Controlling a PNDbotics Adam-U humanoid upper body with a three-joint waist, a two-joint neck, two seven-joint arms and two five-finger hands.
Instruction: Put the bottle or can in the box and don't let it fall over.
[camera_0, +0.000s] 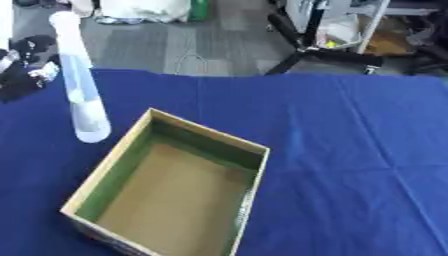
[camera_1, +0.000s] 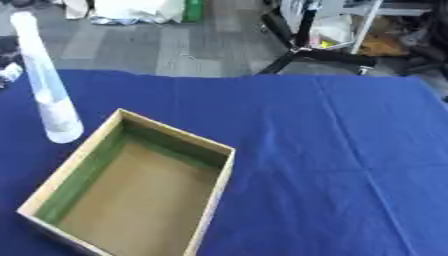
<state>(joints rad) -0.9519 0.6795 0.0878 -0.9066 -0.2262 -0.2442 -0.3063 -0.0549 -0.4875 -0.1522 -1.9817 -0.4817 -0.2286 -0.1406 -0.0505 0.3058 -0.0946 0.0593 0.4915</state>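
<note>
A tall clear bottle (camera_0: 80, 85) with a white cap stands on the blue cloth just left of the box's far left corner, its base close to the box wall. The open cardboard box (camera_0: 208, 129) has green inner walls and a bare brown floor, with nothing inside. My left hand (camera_0: 24, 65), black with silver parts, shows at the left edge beside the bottle's upper half. I cannot tell whether it touches the bottle. The right hand is out of sight.
The blue tablecloth (camera_0: 350, 150) stretches wide to the right of the box. Beyond the far table edge lie a grey floor, black tripod legs (camera_0: 302, 50) and white clutter.
</note>
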